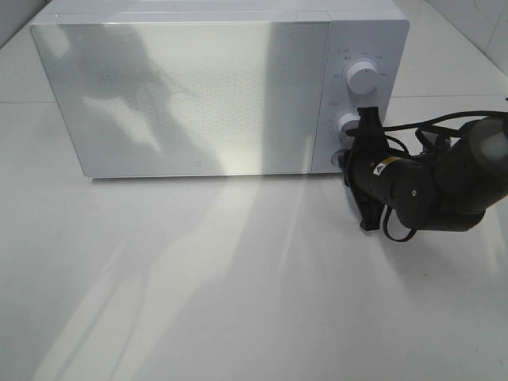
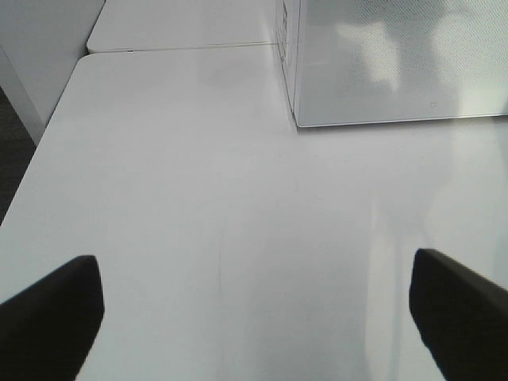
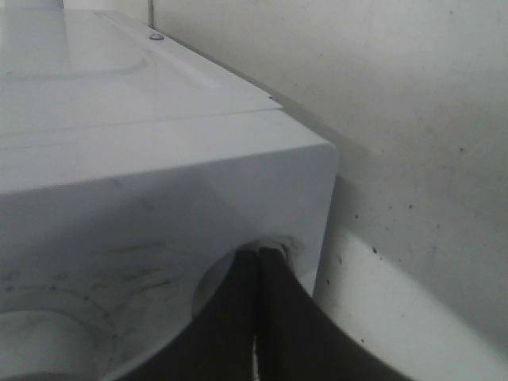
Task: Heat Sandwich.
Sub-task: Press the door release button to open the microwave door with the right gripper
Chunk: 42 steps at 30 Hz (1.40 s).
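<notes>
Bare white tabletop fills the foreground. Behind it stands the microwave, its door closed and too reflective to see through. At the control panel the right gripper has its jaws pressed together and empty, tips touching the small round button below the two knobs. The left gripper hangs over bare table, jaws spread wide and holding nothing.

I judge the step in hand to be a press on that button — door release or start, I cannot tell which. The next move calls for a straight, firm push that does not slip off the button's edge. No view shows the sandwich — probably it sits inside the oven, so which way it points and how its long axis lies cannot be told.
</notes>
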Tool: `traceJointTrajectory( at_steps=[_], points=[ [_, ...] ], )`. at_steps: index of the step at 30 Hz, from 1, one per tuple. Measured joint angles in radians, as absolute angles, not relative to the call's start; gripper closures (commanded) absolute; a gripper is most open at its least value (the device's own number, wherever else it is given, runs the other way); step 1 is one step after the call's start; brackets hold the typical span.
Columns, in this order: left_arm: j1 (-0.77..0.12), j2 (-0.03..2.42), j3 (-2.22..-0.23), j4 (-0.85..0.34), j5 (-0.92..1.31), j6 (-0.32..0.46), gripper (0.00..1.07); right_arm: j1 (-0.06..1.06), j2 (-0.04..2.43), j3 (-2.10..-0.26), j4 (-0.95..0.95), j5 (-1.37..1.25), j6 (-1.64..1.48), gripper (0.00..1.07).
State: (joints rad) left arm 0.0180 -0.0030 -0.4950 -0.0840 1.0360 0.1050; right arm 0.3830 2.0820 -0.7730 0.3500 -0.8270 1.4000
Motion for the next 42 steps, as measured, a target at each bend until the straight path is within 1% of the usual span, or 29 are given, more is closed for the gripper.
traceJointTrajectory(
  at_steps=[13, 42],
  points=[
    [0.018, -0.003, -0.495, -0.084, 1.036, 0.105, 0.07, 0.4, 2.151, -0.83, 0.379, -0.894, 1.397, 1.07],
    [0.018, -0.003, -0.495, -0.084, 1.036, 0.105, 0.07, 0.405, 2.152, -0.838, 0.396, -0.875, 1.43, 1.07]
  ],
)
